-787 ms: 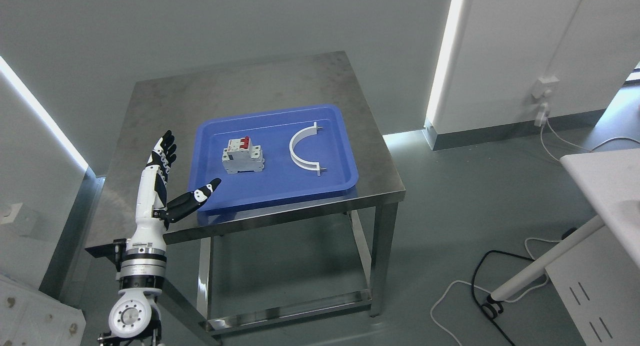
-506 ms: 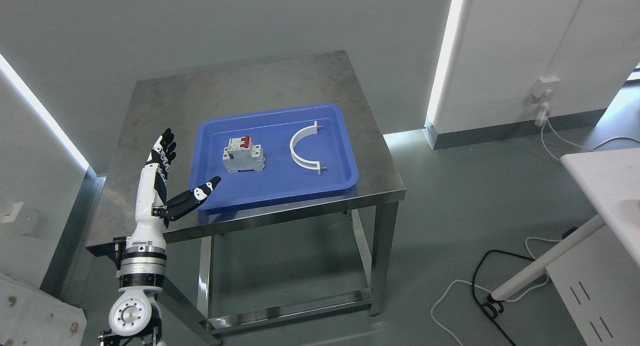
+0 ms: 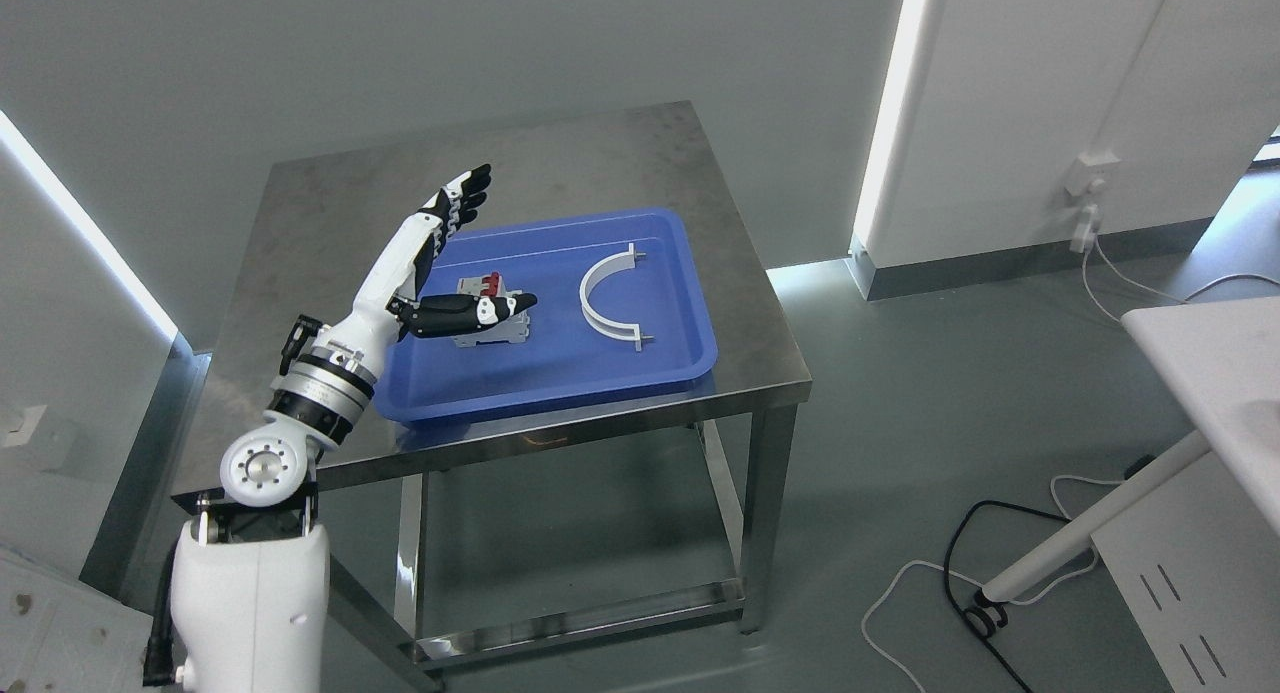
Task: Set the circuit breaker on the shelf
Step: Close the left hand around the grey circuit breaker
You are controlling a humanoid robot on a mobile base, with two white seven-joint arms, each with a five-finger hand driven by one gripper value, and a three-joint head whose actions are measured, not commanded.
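Note:
A grey circuit breaker (image 3: 492, 330) with red switches stands in the left part of a blue tray (image 3: 560, 373) on a steel table (image 3: 330, 203). My left hand (image 3: 478, 248) hovers over it, fingers spread wide and holding nothing. The thumb (image 3: 470, 315) crosses in front of the breaker and hides part of it, while the other fingers (image 3: 462, 195) point toward the far side of the tray. The right arm does not show.
A white curved bracket (image 3: 604, 301) lies in the right half of the tray. The table's front edge (image 3: 560, 428) runs just below the tray. Cables (image 3: 960, 573) and a white stand leg (image 3: 1080, 533) lie on the floor at the right.
My left arm has swung up and to the right, from beside the tray's left edge to above the circuit breaker. The hand stays open. The breaker and bracket have not moved.

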